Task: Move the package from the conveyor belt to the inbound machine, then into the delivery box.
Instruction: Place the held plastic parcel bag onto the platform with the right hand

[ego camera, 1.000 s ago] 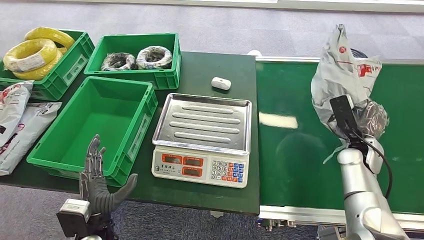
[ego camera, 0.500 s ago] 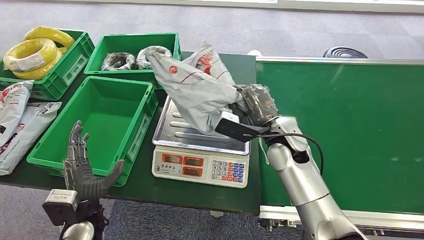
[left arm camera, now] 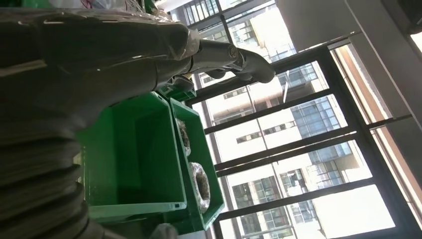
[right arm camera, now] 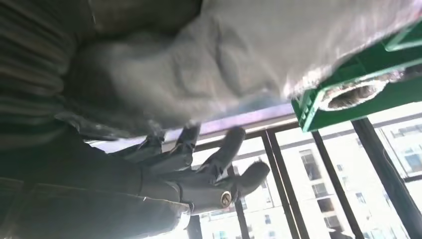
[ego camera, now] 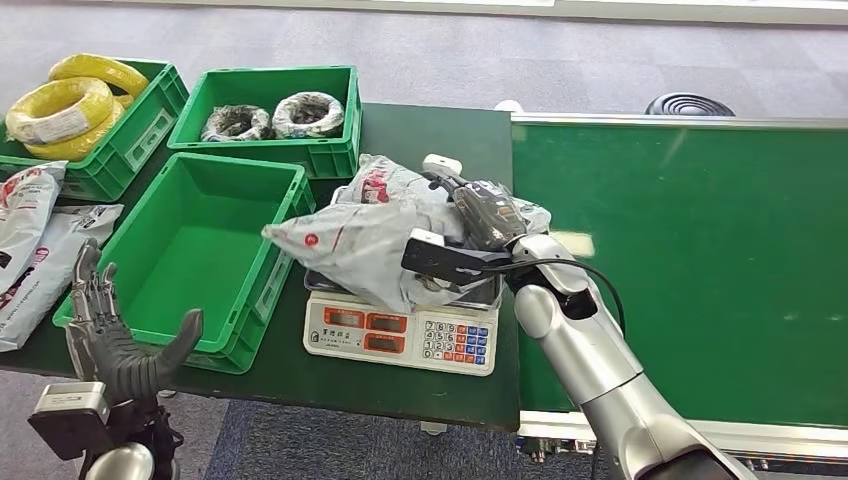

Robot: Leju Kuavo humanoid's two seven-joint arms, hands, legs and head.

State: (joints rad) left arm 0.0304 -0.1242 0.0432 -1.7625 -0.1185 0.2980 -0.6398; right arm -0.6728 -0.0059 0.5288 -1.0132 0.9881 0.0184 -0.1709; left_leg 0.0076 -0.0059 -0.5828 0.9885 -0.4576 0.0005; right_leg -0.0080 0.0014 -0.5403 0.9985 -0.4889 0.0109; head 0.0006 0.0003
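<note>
A crumpled grey package [ego camera: 350,240] with red print lies across the steel tray of the scale [ego camera: 400,335], one end overhanging toward the empty green box [ego camera: 200,250]. My right hand [ego camera: 488,212] lies on the package's right part. In the right wrist view its fingers [right arm camera: 209,164] stretch out straight and apart, with the package [right arm camera: 278,45] against the palm side. The green conveyor belt [ego camera: 700,260] is to the right. My left hand [ego camera: 120,350] is raised in front of the table's near left corner, fingers spread and holding nothing; the left wrist view shows its fingers [left arm camera: 224,50].
Behind the empty box stand a green crate with grey wire coils [ego camera: 270,115] and one with yellow coils [ego camera: 70,105]. Grey packages [ego camera: 40,250] lie at the table's left edge. A small white device [ego camera: 440,163] sits behind the scale. A dark round object [ego camera: 688,103] is beyond the belt.
My right arm swung the package from above the belt leftward and down onto the scale tray. My left hand drifted left and higher, still spread.
</note>
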